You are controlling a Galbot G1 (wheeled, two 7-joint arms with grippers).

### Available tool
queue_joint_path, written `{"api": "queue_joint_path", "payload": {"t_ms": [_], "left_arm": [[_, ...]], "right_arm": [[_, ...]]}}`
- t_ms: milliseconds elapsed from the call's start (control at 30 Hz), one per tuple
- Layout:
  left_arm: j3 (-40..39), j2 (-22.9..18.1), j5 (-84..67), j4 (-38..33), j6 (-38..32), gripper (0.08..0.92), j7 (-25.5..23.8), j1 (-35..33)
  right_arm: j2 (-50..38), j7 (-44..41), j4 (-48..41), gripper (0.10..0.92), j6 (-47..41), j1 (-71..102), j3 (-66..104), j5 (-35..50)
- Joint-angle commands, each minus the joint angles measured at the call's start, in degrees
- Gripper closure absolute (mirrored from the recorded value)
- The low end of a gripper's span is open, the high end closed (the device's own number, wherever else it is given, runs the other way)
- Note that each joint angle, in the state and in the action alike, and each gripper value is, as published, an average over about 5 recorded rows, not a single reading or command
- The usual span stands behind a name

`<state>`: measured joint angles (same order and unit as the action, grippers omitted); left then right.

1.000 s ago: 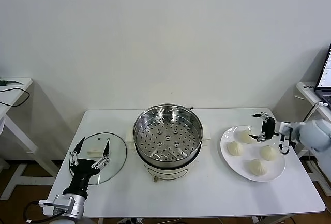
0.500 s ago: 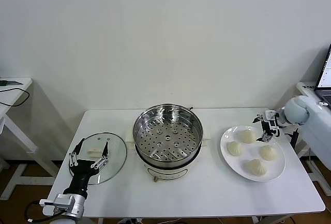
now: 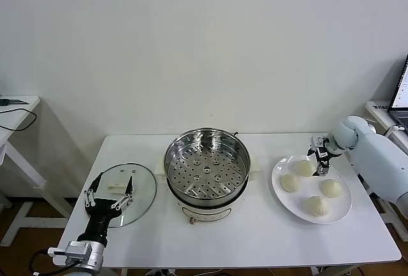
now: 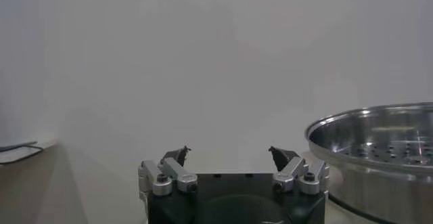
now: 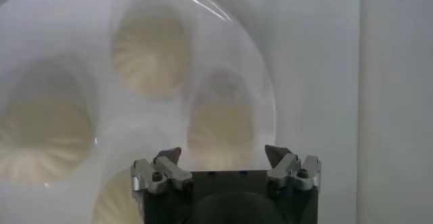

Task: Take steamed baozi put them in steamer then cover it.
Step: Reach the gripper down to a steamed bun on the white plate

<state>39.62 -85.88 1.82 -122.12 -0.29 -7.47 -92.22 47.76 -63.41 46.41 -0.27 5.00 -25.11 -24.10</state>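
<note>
Hovering right gripper (image 5: pixel 223 156) open above baozi (image 5: pixel 220 125)

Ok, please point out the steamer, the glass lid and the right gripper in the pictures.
steamer (image 3: pixel 207 171), head view, on the perforated tray inside.
glass lid (image 3: pixel 143 190), head view, on bare glass near its right edge.
right gripper (image 3: pixel 320 161), head view, between its open fingertips above the plate.

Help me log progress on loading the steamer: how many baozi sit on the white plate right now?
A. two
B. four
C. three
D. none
B: four baozi lie on the white plate, and the steamer tray holds none; the open right claw hovers over the plate's far bun.
</note>
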Motion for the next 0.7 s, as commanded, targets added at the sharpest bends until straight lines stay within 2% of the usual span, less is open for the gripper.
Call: {"api": "queue_joint_path", "payload": {"t_ms": [33, 567, 700], "left_arm": [[-0.08, -0.09, 0.24, -0.09, -0.09, 0.177, 0.06, -0.25], [-0.03, -0.28, 0.44, -0.03, -0.34, 0.177, 0.17, -0.3], [-0.12, -0.35, 0.44, 0.2, -0.37, 0.177, 0.23, -0.2]], "right_arm": [[3.84, -0.43, -5.15, 0.203, 0.61, -0.54, 1.04, -3.17], [5.96, -0.32, -7.63, 0.204, 1.77, -0.24, 3.23, -6.21], [6.23, -0.46, -7.75, 0.255, 1.95, -0.26, 3.19, -6.61]]}}
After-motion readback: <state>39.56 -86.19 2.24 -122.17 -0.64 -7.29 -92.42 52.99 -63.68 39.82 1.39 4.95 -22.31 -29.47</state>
